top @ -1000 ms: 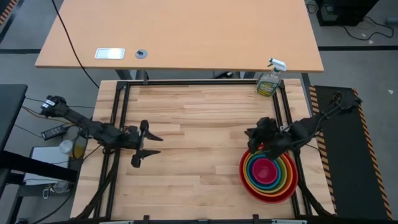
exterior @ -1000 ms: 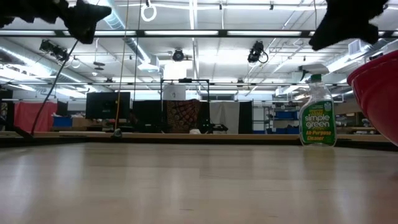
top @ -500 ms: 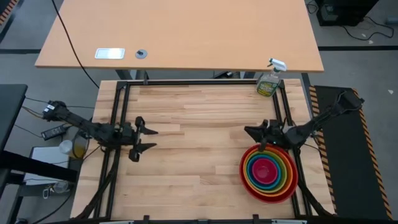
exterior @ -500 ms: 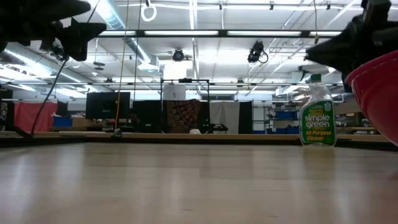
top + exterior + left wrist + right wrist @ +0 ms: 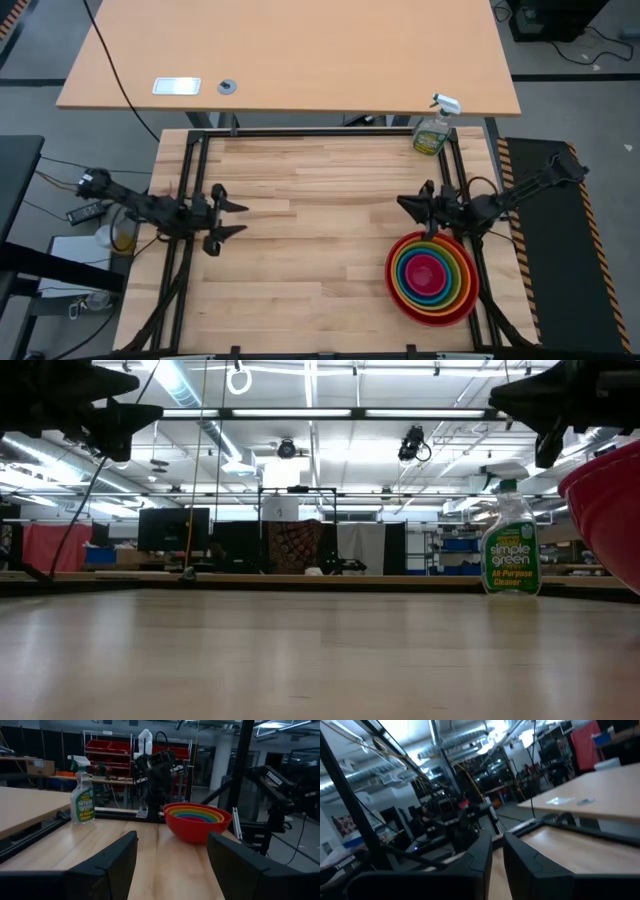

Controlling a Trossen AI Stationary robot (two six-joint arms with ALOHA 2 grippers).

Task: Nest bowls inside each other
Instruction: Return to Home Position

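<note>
Sitting nested: bowls [image 5: 432, 277] | just beside right hand [image 5: 413, 206] | not touching

1. the high view hangs well above and looks straight down on the whole wooden table [image 5: 320, 190], with a tan desk [image 5: 290, 50] beyond its far edge.
2. the low view sits at table-top height and looks level across the boards into the room. the red bowl [image 5: 608, 510] is close and cut off at its right edge.
3. the left wrist view rides behind the left gripper [image 5: 172, 851] and faces across the table at the right arm [image 5: 156, 770].
4. the right wrist view rides behind the right gripper [image 5: 497, 851] and faces the opposite way, past the desk.
5. the spray bottle [image 5: 432, 133] and the nested bowls [image 5: 432, 278] show in the high, low and left wrist views.
</note>
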